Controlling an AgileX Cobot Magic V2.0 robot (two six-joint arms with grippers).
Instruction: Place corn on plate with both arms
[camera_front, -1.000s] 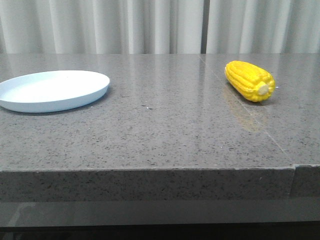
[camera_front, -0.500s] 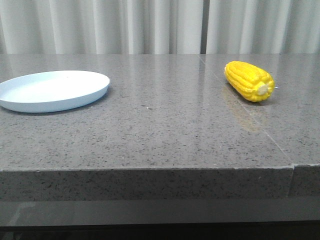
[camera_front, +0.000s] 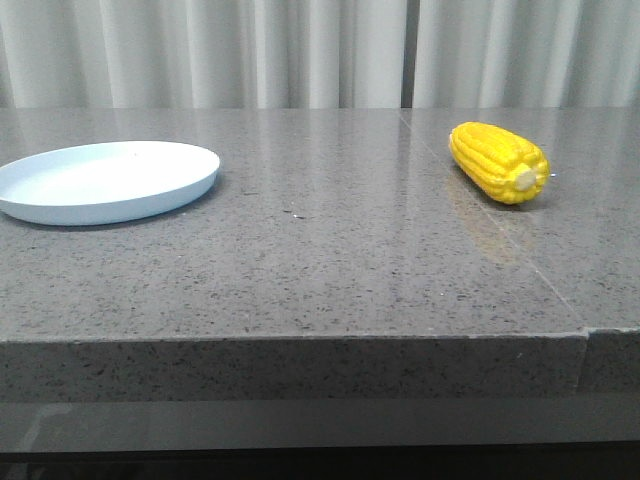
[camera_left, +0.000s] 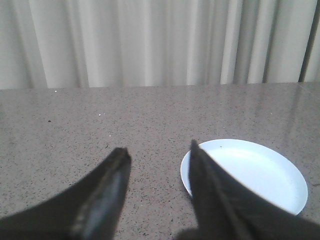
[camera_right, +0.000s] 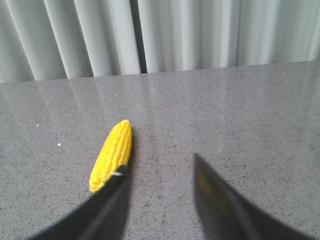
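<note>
Lying on its side toward the right edge of the worktop (camera_front: 330, 270), the corn (camera_front: 498, 162) rests on the grey speckled stone with its pale stub end turned to the front edge and its tapered tip pointing toward the back edge, slightly left. A faint yellow reflection shows on the polished surface just in front of it. The plate (camera_front: 105, 181) sits at the left edge of the worktop, cut by the frame in the front view, well apart from the corn and holding nothing.

Neither arm shows in the front view. In the left wrist view the left gripper (camera_left: 157, 152) has its two black fingers spread with bare stone between them; one fingertip overlaps the near rim of the plate (camera_left: 250, 175), though contact cannot be judged, probably it hangs above. In the right wrist view the right gripper (camera_right: 159, 167) is likewise spread wide and grips nothing; one fingertip lies just beside the stub end of the corn (camera_right: 112, 155). Pale pleated curtains (camera_front: 320, 50) hang behind the back edge.
</note>
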